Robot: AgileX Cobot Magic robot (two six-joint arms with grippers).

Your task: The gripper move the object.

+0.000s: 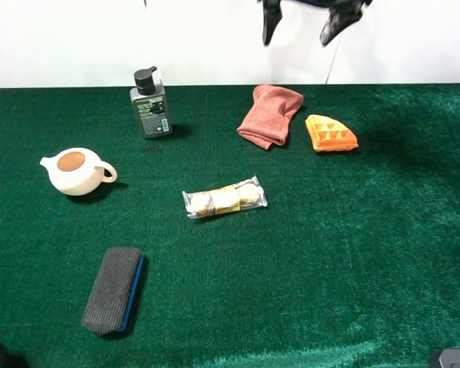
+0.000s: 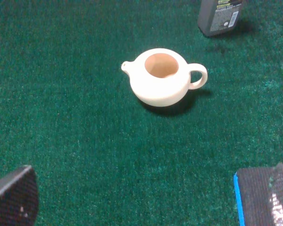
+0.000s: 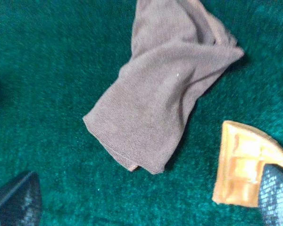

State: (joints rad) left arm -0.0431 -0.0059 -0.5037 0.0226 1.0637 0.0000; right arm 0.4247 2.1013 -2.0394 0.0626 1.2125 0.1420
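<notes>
Right gripper (image 1: pixel 303 27) released, fingers spread, poised high above folded pink towel (image 1: pixel 270 115) beside waffle wedge (image 1: pixel 331 133) on green surface (image 1: pixel 353 253); left gripper (image 2: pixel 146 202) spread open near teapot (image 2: pixel 161 76)

green felt table (image 1: pixel 353 291), white wall (image 1: pixel 61 38)

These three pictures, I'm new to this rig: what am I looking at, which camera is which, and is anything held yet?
It is a two-armed robot at a green felt table. The wide picture comes from a high fixed camera; the other two sit on each wrist.

The right hand hangs open above the folded salmon-pink cloth towel, holding nothing. Its wrist view shows that towel beside the orange-yellow waffle wedge.

The left hand, open and empty, looks at a cream ceramic teapot.

Also lying there: a grey bottle with black cap, a clear-wrapped snack pack and a dark grey eraser block.
</notes>
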